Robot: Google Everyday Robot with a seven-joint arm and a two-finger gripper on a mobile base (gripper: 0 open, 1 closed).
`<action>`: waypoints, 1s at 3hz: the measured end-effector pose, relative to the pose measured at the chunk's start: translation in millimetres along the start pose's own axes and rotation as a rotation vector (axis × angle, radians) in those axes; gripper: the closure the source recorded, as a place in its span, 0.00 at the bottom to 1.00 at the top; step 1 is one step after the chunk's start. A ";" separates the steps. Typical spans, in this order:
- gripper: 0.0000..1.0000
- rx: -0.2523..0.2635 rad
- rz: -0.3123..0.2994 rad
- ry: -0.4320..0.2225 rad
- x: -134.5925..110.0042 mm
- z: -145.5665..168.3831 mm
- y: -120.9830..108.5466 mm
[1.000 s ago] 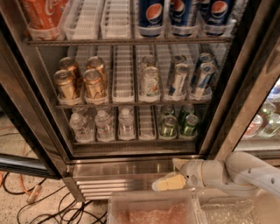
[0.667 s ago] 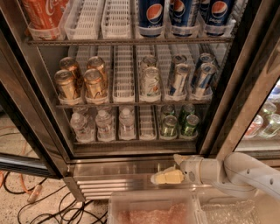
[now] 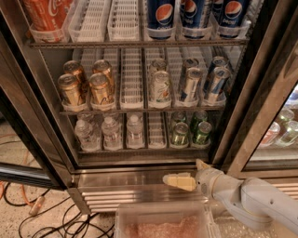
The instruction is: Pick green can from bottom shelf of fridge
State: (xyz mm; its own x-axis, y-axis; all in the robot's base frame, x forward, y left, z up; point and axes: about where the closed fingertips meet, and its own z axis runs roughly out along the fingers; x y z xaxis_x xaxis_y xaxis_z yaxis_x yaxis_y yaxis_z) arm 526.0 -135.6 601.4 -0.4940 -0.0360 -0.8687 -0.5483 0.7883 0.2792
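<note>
The green can [image 3: 202, 133], short and shiny with a silver top, stands on the bottom shelf [image 3: 139, 149] of the fridge [image 3: 43, 116]. It sits above and slightly right of the gripper [image 3: 179, 181], apart from it. The gripper is wide open.

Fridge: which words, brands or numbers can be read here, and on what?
"Coca-Cola", partly cut off: red container, top rack.
Pepsi globe logo, "PEPSI" under it: blue cans, top rack.
Gold cans, green can, other labels: too blurred to read.
Claw, below the bottom shelf: no text.
</note>
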 end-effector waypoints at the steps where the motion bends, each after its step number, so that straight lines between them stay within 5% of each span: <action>1: 0.00 0.025 0.014 -0.042 2.2 11.0 -3.1; 3: 0.00 0.020 0.023 -0.080 -0.9 19.3 2.3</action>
State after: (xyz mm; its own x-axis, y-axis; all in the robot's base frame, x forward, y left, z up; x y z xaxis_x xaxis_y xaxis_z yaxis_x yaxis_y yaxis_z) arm 538.1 -121.9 594.9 -0.4506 0.0311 -0.8922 -0.5235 0.8004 0.2922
